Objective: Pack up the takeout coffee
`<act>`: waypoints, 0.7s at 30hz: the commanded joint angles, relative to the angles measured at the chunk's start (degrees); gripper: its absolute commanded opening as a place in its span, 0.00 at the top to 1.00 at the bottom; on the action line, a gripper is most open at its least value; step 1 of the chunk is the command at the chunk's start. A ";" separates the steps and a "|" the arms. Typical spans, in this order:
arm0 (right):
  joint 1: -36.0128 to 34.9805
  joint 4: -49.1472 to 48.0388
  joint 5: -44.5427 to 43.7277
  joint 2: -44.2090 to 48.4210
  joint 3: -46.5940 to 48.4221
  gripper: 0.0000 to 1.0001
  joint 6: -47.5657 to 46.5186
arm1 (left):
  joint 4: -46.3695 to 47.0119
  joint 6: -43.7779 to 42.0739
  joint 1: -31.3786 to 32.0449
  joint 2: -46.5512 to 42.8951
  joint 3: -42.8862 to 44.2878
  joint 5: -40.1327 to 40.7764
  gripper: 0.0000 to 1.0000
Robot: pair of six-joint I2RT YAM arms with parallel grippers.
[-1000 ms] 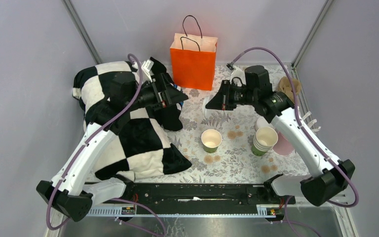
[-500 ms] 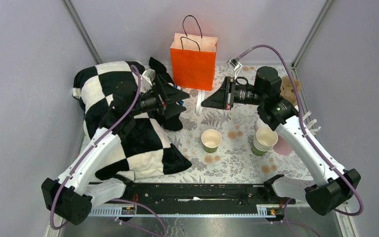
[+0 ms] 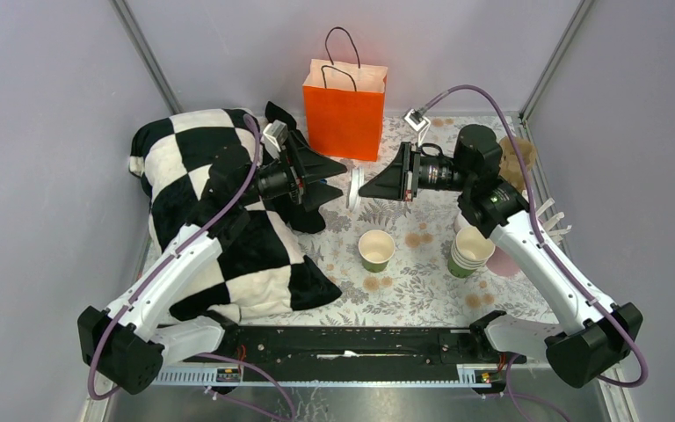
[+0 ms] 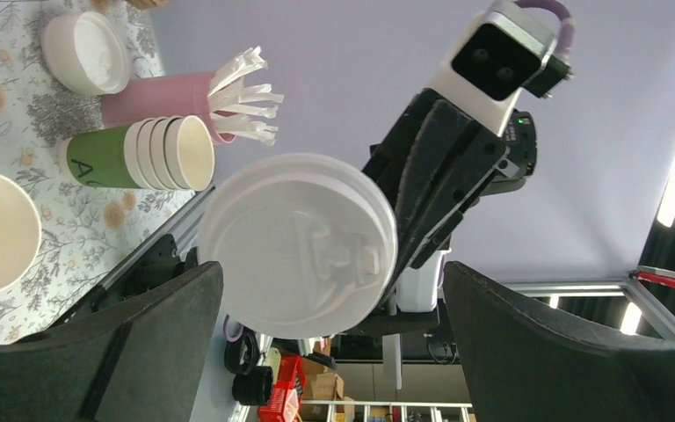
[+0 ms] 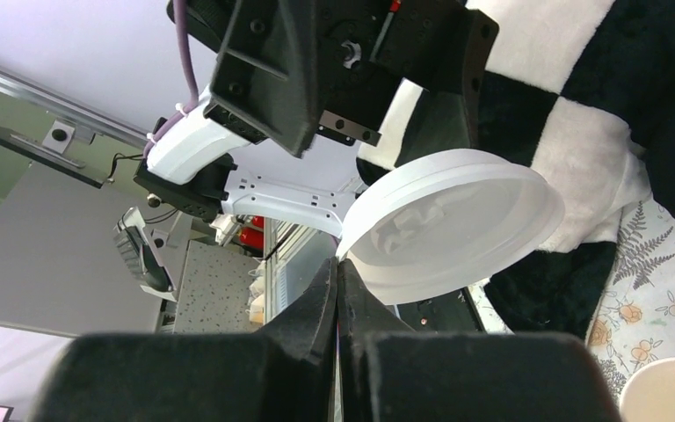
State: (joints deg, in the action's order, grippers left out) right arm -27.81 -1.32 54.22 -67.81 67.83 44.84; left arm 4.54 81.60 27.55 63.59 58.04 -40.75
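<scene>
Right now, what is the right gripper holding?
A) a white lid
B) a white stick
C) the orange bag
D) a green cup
A: the right gripper is shut on the edge of the white lid, up in the air.

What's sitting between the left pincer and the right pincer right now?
A white lid, held on edge in the air: the shut right pincer pinches its rim, and the open left pincer faces it. Both wrist views show it.
</scene>
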 commanded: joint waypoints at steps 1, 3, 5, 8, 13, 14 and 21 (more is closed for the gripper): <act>-0.41 -3.81 1.85 2.04 0.44 1.00 0.37 | -1.41 -2.49 0.40 -0.05 1.18 1.13 0.01; -0.48 -4.46 2.24 2.00 0.46 1.00 0.78 | -1.76 -2.47 0.35 0.07 1.05 1.14 0.01; -0.43 -5.02 2.70 1.83 0.53 1.00 1.07 | -1.06 -2.04 0.59 0.56 0.86 0.81 0.01; -0.47 -5.50 3.08 1.47 0.62 1.00 1.21 | 0.10 -1.64 1.07 1.25 0.78 0.29 0.01; -0.45 -5.97 3.43 1.00 0.68 1.00 1.27 | 1.76 -0.95 1.70 2.00 0.54 -0.04 0.01; -0.47 -5.85 3.44 0.86 0.64 1.00 1.18 | 2.41 -0.69 1.78 2.05 0.42 -0.16 0.01; -0.43 -6.53 3.32 0.73 -0.45 1.00 1.04 | 3.29 -0.28 1.80 1.98 0.09 -0.30 0.01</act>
State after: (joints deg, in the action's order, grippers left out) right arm -27.83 -4.05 56.25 -67.31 67.68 45.54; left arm 4.01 81.08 29.15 65.78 58.04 -40.38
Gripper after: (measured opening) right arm 0.011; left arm 0.990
